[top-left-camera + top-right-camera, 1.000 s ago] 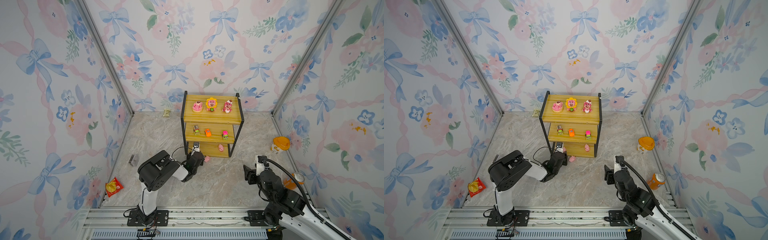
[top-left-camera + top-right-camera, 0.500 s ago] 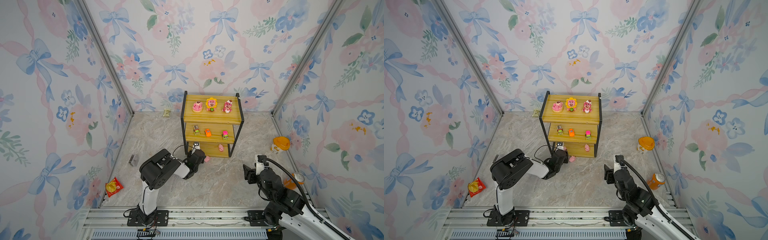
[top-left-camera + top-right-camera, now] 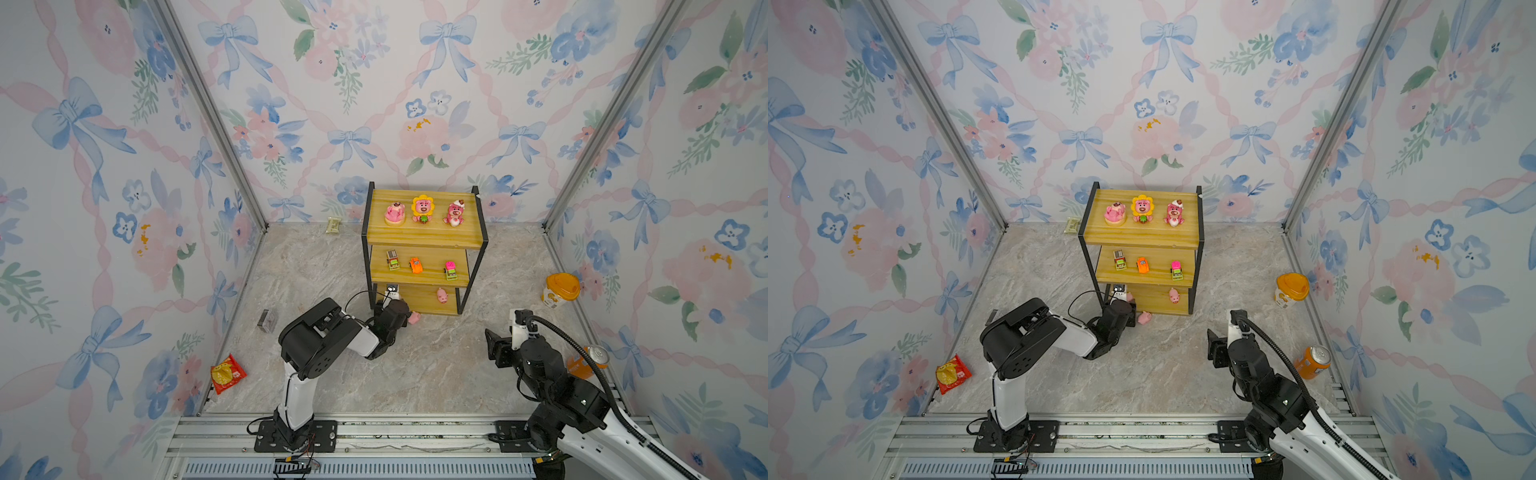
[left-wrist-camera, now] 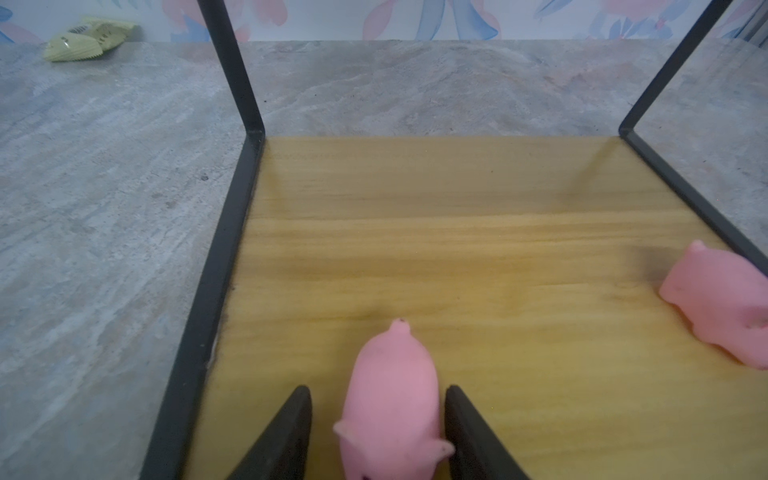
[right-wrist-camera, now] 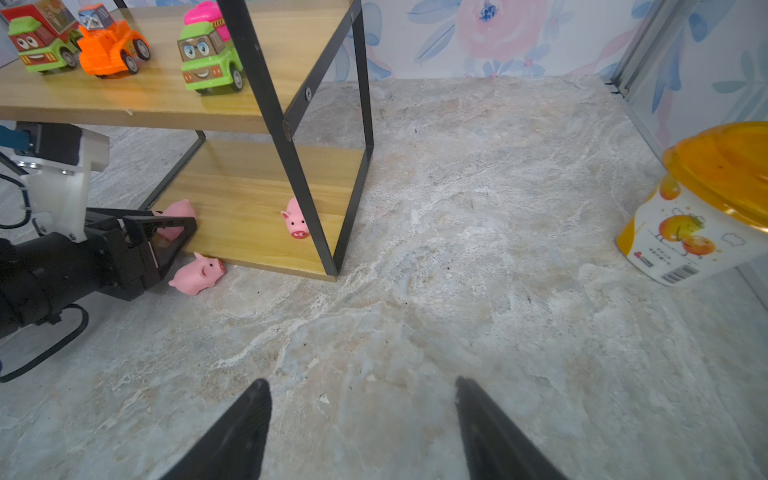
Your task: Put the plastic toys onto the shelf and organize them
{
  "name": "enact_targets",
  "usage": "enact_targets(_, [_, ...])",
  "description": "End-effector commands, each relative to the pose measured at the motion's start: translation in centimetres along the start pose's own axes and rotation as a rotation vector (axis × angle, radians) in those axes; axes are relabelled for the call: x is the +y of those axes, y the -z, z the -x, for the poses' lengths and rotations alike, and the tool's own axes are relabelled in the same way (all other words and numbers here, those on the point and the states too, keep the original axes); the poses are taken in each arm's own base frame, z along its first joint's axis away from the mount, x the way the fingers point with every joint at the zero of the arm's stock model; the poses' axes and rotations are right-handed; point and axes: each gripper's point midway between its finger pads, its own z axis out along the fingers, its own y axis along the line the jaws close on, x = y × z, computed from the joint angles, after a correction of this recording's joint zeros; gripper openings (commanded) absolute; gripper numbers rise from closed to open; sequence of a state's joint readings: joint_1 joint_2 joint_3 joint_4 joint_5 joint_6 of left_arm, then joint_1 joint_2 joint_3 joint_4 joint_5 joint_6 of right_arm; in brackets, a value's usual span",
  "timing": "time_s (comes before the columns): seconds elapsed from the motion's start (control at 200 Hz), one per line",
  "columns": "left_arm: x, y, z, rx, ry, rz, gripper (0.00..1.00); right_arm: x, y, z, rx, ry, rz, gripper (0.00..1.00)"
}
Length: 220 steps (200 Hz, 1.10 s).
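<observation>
Shelf (image 3: 426, 243) on the floor (image 3: 415, 365) in both top views, upright. Carries three bears (image 3: 423, 209) in a row on the top board (image 3: 469, 224) and three cars (image 3: 415, 265) in a row on the middle board (image 3: 432, 277). Low at the left front corner of the bottom board (image 4: 457, 249), left gripper (image 4: 377, 388), jaws parted narrowly on either side of a pig (image 4: 390, 399). Pig down on that board, head toward the gripper; clear gap at one finger (image 4: 286, 432), perhaps a light touch at the other, too close to tell in the wrist view. Grips nothing, by that gap. Farther right on the same board, second pig (image 4: 719, 307), near the edge. Off the shelf, third pig (image 5: 197, 274), on the floor just beside the board's front edge and the left gripper. Over bare floor, well apart from the shelf, right gripper (image 5: 360, 379), jaws wide, nothing between them.
</observation>
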<state>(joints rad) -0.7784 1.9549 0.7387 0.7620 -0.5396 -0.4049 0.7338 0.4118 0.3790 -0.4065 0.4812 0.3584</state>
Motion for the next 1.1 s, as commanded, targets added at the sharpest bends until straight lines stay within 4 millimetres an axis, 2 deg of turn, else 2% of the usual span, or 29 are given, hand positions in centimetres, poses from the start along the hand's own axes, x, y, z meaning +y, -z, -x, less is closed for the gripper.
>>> enact_targets(0.0, [1.0,0.3,-1.9,0.058,-0.016,0.014,0.54,-0.1,0.0,0.0,-0.002,0.001,-0.003,0.73])
enact_targets(0.695, [0.9,0.7,-2.1,0.064,-0.023,0.0,0.65,-0.1,0.1,-0.1,0.001,0.0,0.004,0.76])
enact_targets(1.095, [0.4,2.3,-3.2,0.078,-0.052,-0.021,0.69,-0.2,0.4,-0.1,-0.001,-0.004,0.008,0.78])
